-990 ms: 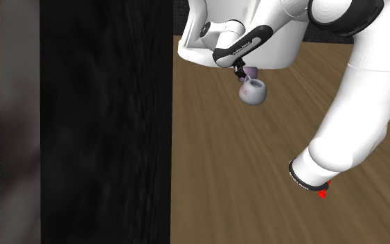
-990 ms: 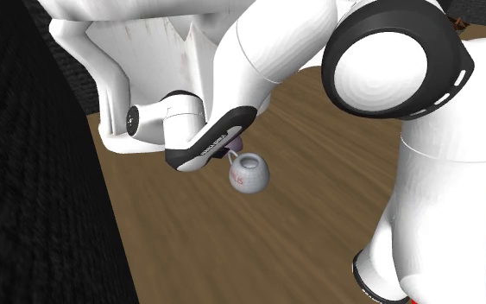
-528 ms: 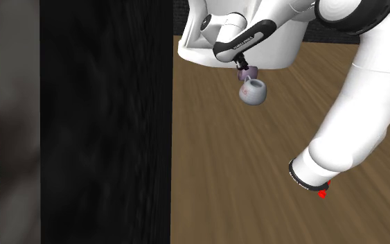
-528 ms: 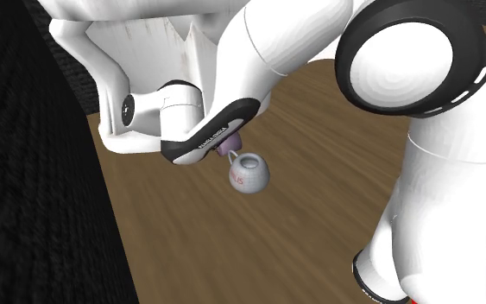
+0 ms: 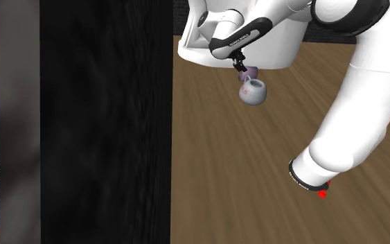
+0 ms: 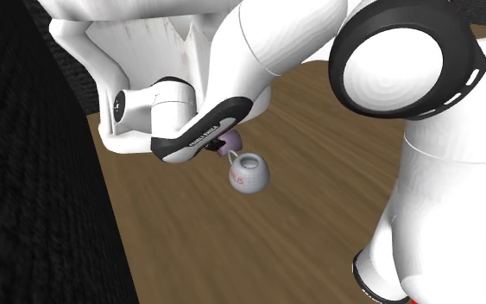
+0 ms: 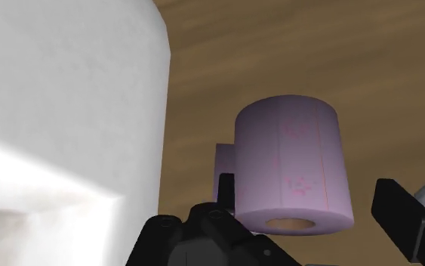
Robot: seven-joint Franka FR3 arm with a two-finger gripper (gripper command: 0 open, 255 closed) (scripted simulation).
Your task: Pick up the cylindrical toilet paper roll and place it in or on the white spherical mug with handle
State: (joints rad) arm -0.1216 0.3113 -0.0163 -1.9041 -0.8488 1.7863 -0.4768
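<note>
Black two-finger gripper (image 5: pixel 240 66) is hovering with jaws spread wide, straddling the lilac cylindrical paper roll (image 7: pixel 294 162) but not clasping it. In the shoulder view the roll is sitting just beside the white round mug with handle (image 5: pixel 253 91), at its 12 o'clock. The roll is probably light and squashy, so gently pinching the curved wall at mid-height is looking safest.

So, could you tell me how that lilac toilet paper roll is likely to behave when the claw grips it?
The toilet paper roll looks like wound paper around an open core, so it is probably light and may squash slightly under a squeeze. Its curved side suggests it could roll away if knocked onto it. The open claw looks wide enough.
</note>
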